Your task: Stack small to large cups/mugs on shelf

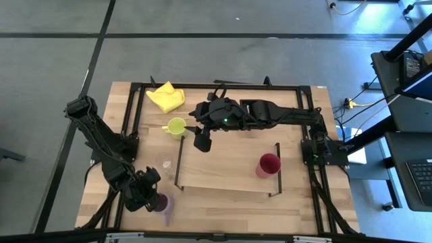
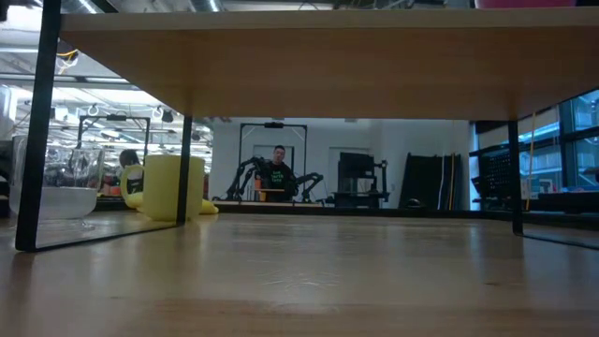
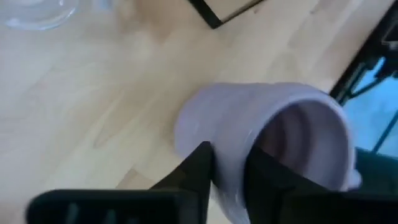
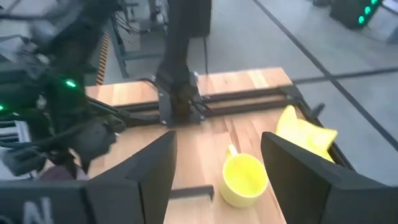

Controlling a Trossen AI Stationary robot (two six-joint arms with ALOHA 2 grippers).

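Under left wrist camera only: fingers (image 3: 199, 168) pinch purple mug (image 3: 273, 143) wall.

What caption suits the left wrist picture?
Left gripper pinches the wall of a purple handled mug on the wooden tabletop.

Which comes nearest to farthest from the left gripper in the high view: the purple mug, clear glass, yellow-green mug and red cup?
Measured from the left gripper, at the table's near left corner:
1. Purple mug, right at the gripper, its wall between the fingers.
2. Clear glass, just beyond, by the shelf's left frame.
3. Yellow-green mug, farther back, under the right gripper.
4. Red cup, across on the shelf's right end.
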